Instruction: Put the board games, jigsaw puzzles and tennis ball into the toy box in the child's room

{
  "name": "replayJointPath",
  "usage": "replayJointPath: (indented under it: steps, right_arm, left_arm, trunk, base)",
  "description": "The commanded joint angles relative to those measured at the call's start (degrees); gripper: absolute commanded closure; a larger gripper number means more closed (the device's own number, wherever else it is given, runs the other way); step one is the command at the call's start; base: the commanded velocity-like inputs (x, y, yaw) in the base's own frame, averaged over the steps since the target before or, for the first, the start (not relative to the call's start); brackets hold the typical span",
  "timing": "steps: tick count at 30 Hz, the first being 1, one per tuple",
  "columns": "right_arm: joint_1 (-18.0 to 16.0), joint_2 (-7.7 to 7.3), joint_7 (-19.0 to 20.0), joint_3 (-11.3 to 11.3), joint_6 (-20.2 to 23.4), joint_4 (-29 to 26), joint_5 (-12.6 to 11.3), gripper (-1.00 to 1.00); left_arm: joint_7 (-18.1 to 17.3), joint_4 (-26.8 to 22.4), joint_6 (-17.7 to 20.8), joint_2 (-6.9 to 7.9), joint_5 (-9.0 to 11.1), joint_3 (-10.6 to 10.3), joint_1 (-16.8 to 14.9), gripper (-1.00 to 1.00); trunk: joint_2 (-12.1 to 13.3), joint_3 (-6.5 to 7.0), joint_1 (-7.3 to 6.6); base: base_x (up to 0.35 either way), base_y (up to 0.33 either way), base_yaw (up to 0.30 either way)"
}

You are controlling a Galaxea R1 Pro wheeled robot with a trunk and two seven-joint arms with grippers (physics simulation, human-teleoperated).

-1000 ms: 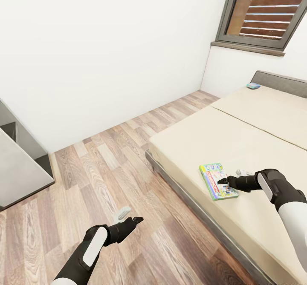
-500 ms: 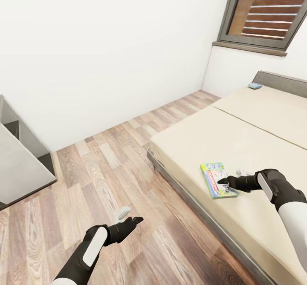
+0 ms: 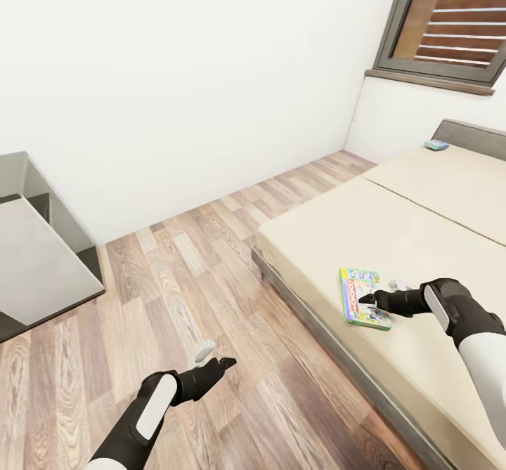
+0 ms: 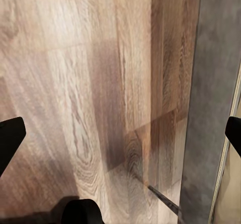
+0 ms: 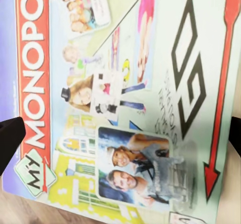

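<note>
- The Monopoly game box (image 3: 364, 297) lies flat near the bed (image 3: 422, 245) edge, under the spread, empty right claw (image 3: 367, 299); a skewed pinch could push it off.
- Left claw (image 3: 214, 355) hangs released over the floor (image 3: 176, 280).

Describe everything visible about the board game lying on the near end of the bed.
The board game is a thin, flat rectangular box with a busy printed cover, green-edged in the head view. The right wrist view reads "MY" in black on a pale green diamond and "MONOPOLY" in white on a red band, with cartoon figures, a photo of two people and a red arrow on pale green. It lies flat on the beige mattress, near its floor-side edge. The right gripper, fingers spread, hovers above it; contact cannot be told.
</note>
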Motion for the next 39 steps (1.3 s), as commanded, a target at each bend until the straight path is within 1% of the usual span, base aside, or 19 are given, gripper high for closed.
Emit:
replayJointPath:
  steps: [1,39]
  right_arm:
    - [0.0,0.01,-0.2,-0.1,0.4,0.0,-0.5,-1.0]
    - [0.0,-0.02,-0.2,-0.1,0.4,-0.1,-0.5,-1.0]
  left_arm:
    - [-0.2,0.0,0.2,-0.01,-0.1,0.1,0.0,-1.0]
    - [-0.1,0.0,0.1,-0.01,-0.2,0.1,0.0,-1.0]
  trunk:
    - [0.0,-0.04,-0.01]
    - [0.0,-0.04,-0.01]
  base:
    - [-0.001,0.0,0.035]
    - [0.0,0.0,0.01]
